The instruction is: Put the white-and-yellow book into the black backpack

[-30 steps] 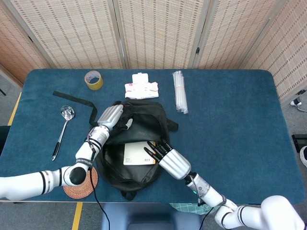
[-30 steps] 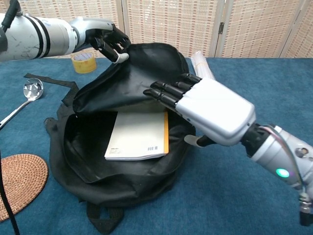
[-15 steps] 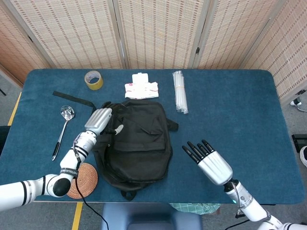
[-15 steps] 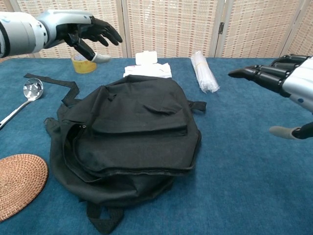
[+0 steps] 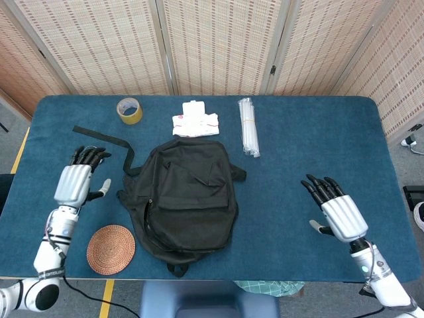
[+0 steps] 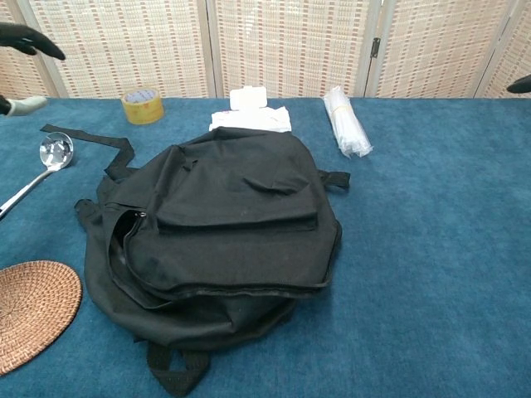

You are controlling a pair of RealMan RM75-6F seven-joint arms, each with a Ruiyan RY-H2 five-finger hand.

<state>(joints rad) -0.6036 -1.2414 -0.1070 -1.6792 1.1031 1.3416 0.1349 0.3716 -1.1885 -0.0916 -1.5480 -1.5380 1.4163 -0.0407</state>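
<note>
The backpack (image 5: 184, 197) lay flat on the desk (image 5: 298, 165), flap down; the book could not be seen. The left robot hand (image 5: 78, 182) hovered well to its left, fingers spread and empty. The right robot hand (image 5: 336, 211) hovered well to its right, also spread and empty.

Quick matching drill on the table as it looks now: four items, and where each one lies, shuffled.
Items:
1 tape roll
2 spoon
3 woven coaster
4 bundle of straws

Places:
A near edge, left of the backpack
B far left corner area
C far side, right of the white packets
D left side, beside the black strap

Pairs: 1-B, 2-D, 3-A, 4-C
</note>
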